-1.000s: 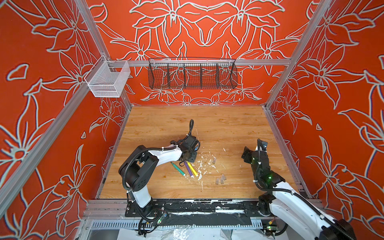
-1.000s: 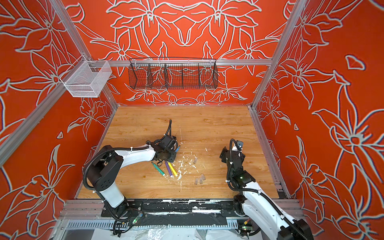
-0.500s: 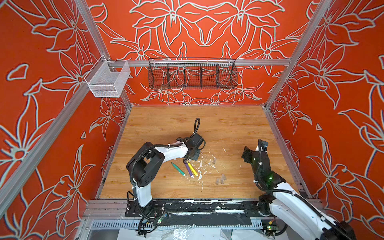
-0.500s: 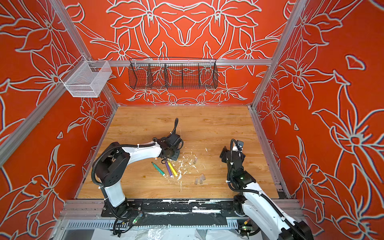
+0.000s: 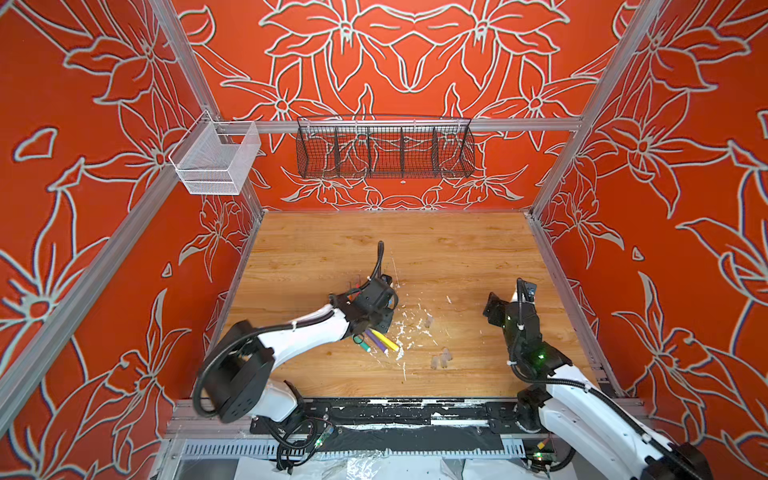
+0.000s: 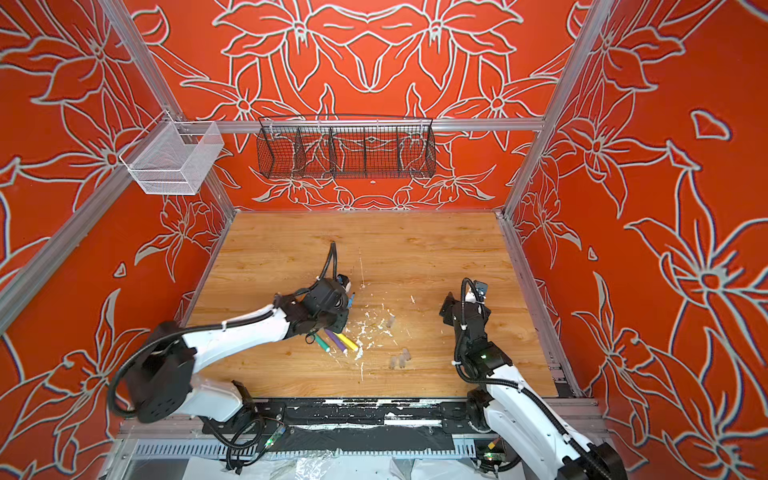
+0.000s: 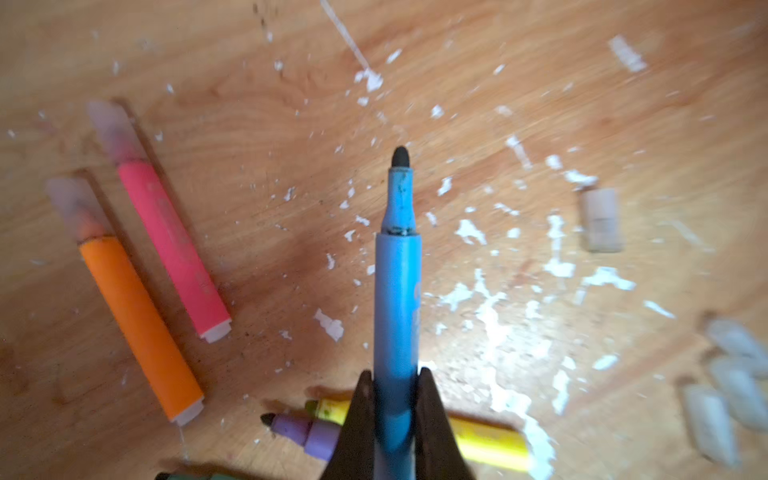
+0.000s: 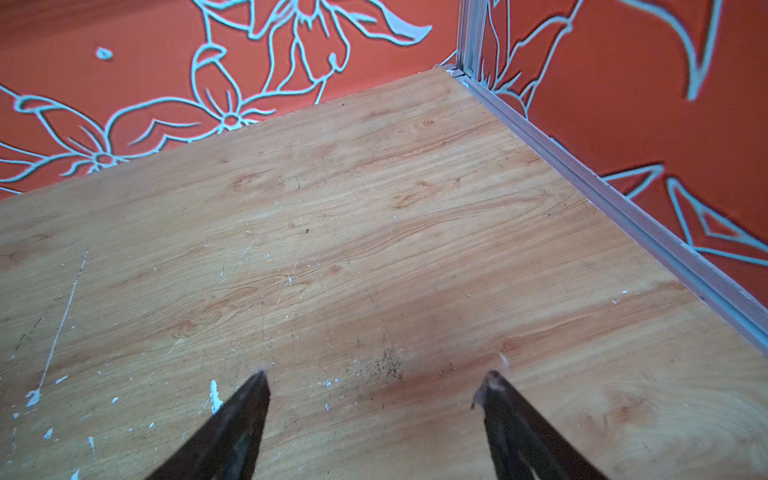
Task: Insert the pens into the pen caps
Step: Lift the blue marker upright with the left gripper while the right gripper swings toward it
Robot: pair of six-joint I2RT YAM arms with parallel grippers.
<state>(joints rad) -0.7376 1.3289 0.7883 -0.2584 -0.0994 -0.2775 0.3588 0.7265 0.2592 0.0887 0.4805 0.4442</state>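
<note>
Pens are gathered left of the middle of the wooden surface, five lying on it and one held in a grip. On the back rail hangs a long black wire basket split into compartments, and the wall's flower pattern shows through its mesh. A smaller white mesh basket hangs at the left rear post, its see-through sides showing the wall behind.

The left pincer is clamped on the blue pen, whose bare dark tip points out over the wood. The right pincer has its jaws wide apart over bare wood, well apart from the pens.

The orange pen and pink pen lie side by side. The orange tip sits inside the orange pen's cap, and the pink tip inside the pink pen's cap. The yellow pen and purple pen lie together beneath the left pincer with bare tips, and the green pen lies just beside them.

A loose cap lies alone among the white flecks. Another three caps lie clustered nearer the front edge.
</note>
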